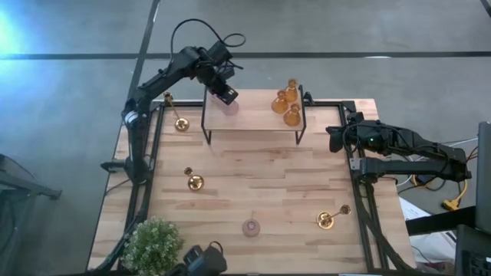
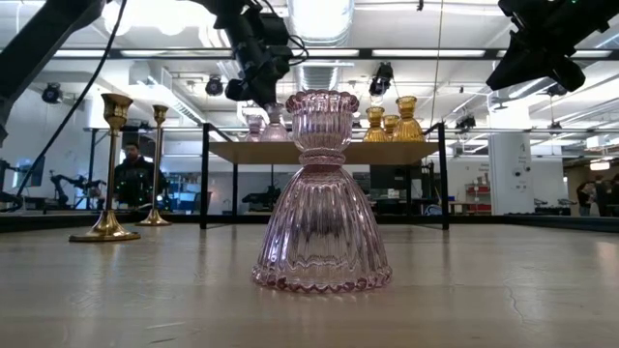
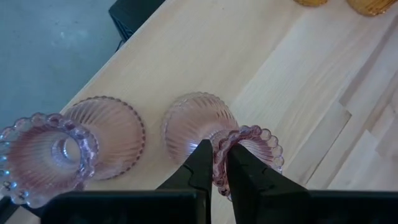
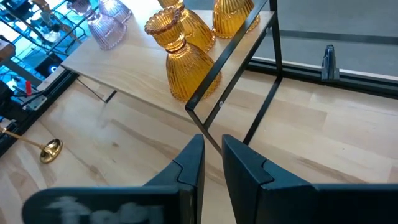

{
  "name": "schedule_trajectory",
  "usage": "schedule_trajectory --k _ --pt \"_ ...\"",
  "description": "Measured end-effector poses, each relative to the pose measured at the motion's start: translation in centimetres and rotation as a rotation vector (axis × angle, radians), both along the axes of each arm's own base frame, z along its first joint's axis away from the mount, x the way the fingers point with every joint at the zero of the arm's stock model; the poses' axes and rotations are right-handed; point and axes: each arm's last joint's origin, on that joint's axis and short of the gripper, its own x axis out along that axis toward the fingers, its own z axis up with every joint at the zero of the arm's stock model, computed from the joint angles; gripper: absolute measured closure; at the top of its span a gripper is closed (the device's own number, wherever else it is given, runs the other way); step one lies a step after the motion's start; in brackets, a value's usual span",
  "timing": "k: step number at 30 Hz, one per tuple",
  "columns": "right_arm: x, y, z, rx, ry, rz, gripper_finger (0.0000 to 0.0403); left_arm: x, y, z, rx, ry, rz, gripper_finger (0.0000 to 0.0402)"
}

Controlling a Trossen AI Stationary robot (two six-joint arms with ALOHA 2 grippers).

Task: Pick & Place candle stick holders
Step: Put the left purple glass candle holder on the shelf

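Note:
A raised wooden shelf (image 1: 253,115) stands at the table's far side. Two pink glass holders (image 3: 74,143) (image 3: 196,124) stand at its left end, and three amber ones (image 1: 285,103) at its right end. My left gripper (image 1: 225,93) is over the shelf's left end, shut on the second pink holder. A third pink holder (image 1: 251,227) stands on its wide base near the table's front. Three gold holders (image 1: 178,119) (image 1: 193,180) (image 1: 328,218) are on the table. My right gripper (image 1: 334,138) waits at the right edge, shut but for a narrow slit, and empty. My left gripper pinches the beaded rim (image 3: 219,155) of the pink holder's upper cup, one finger inside the cup and one outside. The fingers come from above, slanting down. The holder is upright over the shelf. Whether its base rests on the shelf, I cannot tell.
A green leafy plant (image 1: 152,244) stands at the near left corner. A black rail frame (image 1: 157,153) runs along the table's left and right edges. The shelf's thin black legs (image 4: 214,68) stand close in front of my right gripper. Bare wood lies in the table's middle.

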Motion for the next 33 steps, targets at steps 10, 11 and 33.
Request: schedule_trajectory --k 10,11,33 --pt "-0.03 0.01 -0.04 0.001 0.005 0.000 0.0355 -0.04 0.34 -0.10 0.007 -0.003 -0.002 0.0372" --pt "-0.03 0.01 -0.04 0.001 0.005 0.000 0.0355 -0.06 0.35 -0.09 0.008 -0.003 -0.003 0.0372" --pt "-0.02 0.01 -0.04 0.003 0.004 0.002 0.0355 -0.16 0.44 -0.19 0.036 0.023 -0.016 0.0330"
